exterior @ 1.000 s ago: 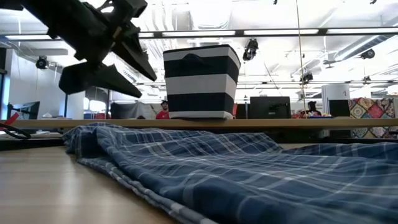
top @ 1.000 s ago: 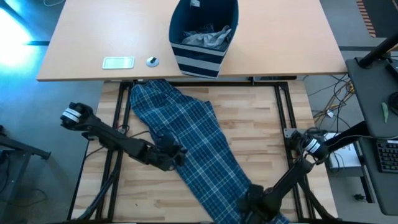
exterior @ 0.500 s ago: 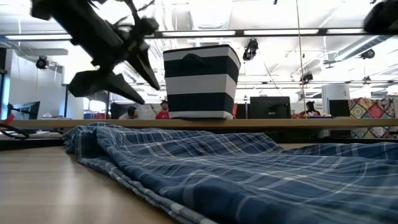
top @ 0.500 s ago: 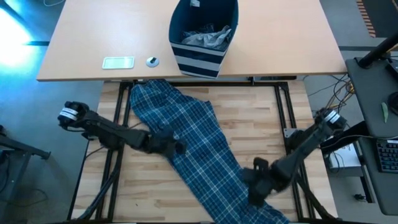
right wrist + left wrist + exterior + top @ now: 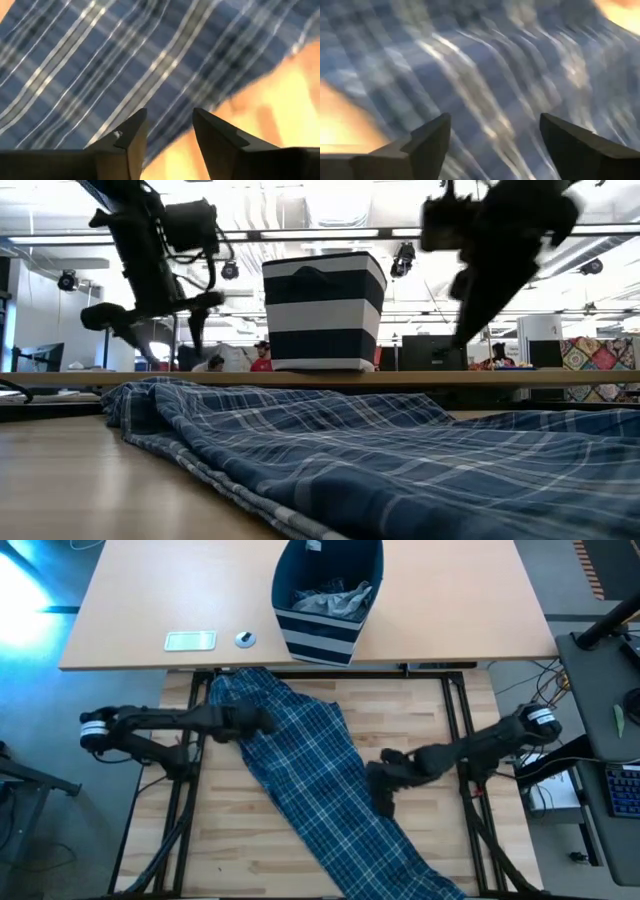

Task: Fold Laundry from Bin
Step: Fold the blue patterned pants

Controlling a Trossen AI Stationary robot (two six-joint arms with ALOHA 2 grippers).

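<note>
Both sets of jaws are spread and empty above the plaid trousers [image 5: 320,790], which lie diagonally on the table [image 5: 420,730]. The left gripper [image 5: 262,721] should be lowered onto the upper edge, the right gripper [image 5: 382,790] onto the opposite edge, before pinching.

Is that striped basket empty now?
No. In the high view the bin on the far table holds crumpled grey cloth, while the plaid trousers lie spread on the wooden table.
</note>
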